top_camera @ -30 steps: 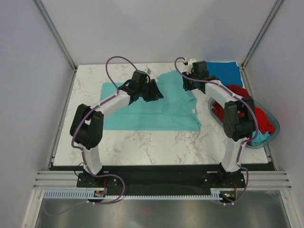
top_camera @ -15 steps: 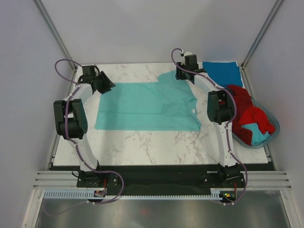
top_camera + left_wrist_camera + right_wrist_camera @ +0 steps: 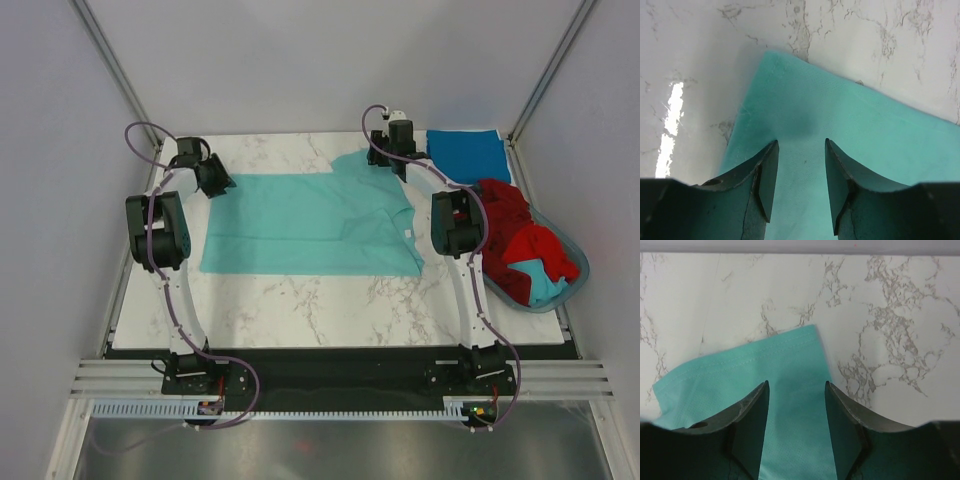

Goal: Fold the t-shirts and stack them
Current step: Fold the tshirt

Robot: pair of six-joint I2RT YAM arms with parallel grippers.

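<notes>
The teal shirt (image 3: 310,225) lay spread flat in the middle of the tabletop (image 3: 300,295), one layer smoothed out wide, a layout that seemed meant to ready it for its first fold. The left pincer (image 3: 800,145) hung over the shirt's far left corner with its jaws apart and nothing between them, the cloth lying flat beneath. The right pincer (image 3: 796,386) stood likewise parted and empty over the shirt's far right sleeve edge. Having both at the far corners looked like a way to leave that edge straight, or to take it up evenly. Beyond the shirt's far right corner a blue shirt (image 3: 465,155) sat as a neat folded rectangle, probably the start of the stack. To the shirt's right, the basket (image 3: 583,268) held red shirts (image 3: 505,215) in a heap, waiting their turn. The right arm crossed over the teal shirt's collar side and the basket's left rim, hiding both in part. How many red shirts were bundled there could not be told, nor whether a pale teal patch among them was another shirt. Whether either pincer's tips touched the cloth was also unclear, since each wrist view cut off all but a corner.
</notes>
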